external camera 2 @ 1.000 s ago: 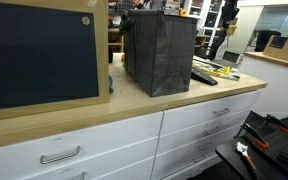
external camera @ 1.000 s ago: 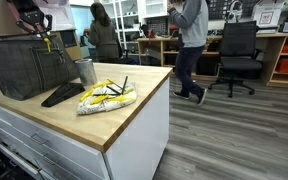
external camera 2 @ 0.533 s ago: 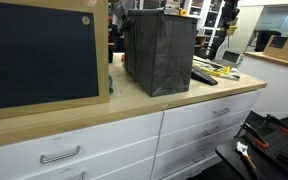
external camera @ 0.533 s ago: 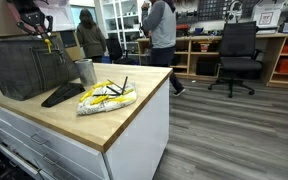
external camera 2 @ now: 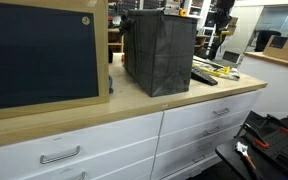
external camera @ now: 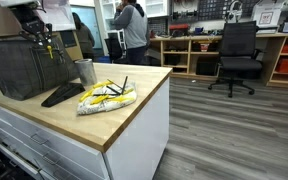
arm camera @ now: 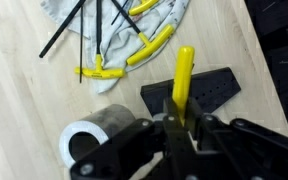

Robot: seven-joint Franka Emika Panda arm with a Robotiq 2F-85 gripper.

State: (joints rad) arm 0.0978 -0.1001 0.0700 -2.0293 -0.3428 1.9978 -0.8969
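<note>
The gripper (arm camera: 184,120) was seen pinched on a yellow stick (arm camera: 184,72), held above the metal cup (arm camera: 96,135) on the table (external camera: 134,105). The cup's dark inside could not be made out. Just beside the cup lay a black plate (arm camera: 212,90), and past the cup a cloth (arm camera: 159,20) bearing thin rods. A mesh basket (external camera: 19,65) stood behind the cup.

In an exterior view we saw the gripper (external camera: 41,32) clamped on a yellow stick (external camera: 49,46), hanging over the wooden surface (external camera: 124,125) beside a dark mesh bin (external camera: 19,65). A metal cup (external camera: 86,71) stood near it. A flat black block (external camera: 61,95) and a white cloth (external camera: 112,99) under yellow and black rods (external camera: 106,90) lay just in front. Behind, a person (external camera: 132,35) stood by the shelves (external camera: 179,50), well apart from a black office chair (external camera: 239,55).
</note>
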